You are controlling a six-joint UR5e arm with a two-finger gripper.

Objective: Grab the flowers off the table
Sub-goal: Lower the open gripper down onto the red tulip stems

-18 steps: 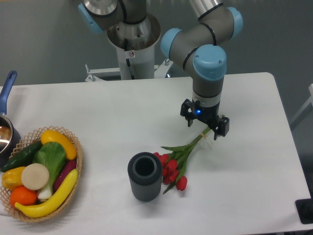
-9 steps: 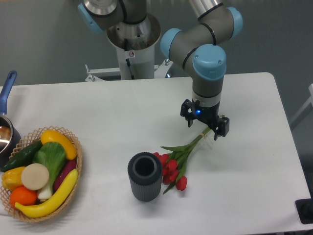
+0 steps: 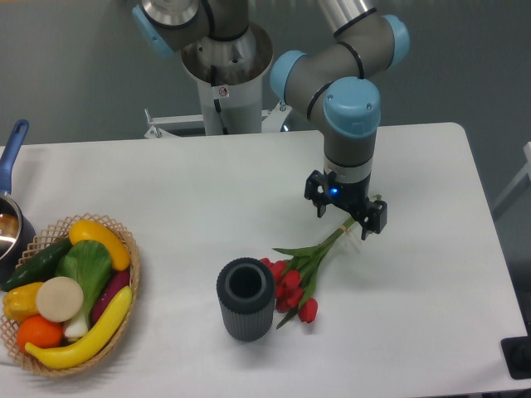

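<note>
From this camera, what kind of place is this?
Likely a robotics lab test bench: a plain white table with staged props, a wicker basket of toy produce, a dark ribbed vase and red flowers, against a bare grey wall.

One fixed camera overlooks the table (image 3: 207, 191) from front.

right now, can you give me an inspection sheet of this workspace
surface: white table, smooth, rounded corners
job's things: red tulips lying flat, buds beside the vase, stems running up-right to the gripper
clutter: dark ribbed vase upright, open top; wicker basket of fruit and vegetables at left; blue-handled pot at the left edge
grippers: gripper low over the stem ends; it is open, not shut on them
cables: black cable hanging by the arm base
surroundings: grey wall; arm base behind the table
</note>
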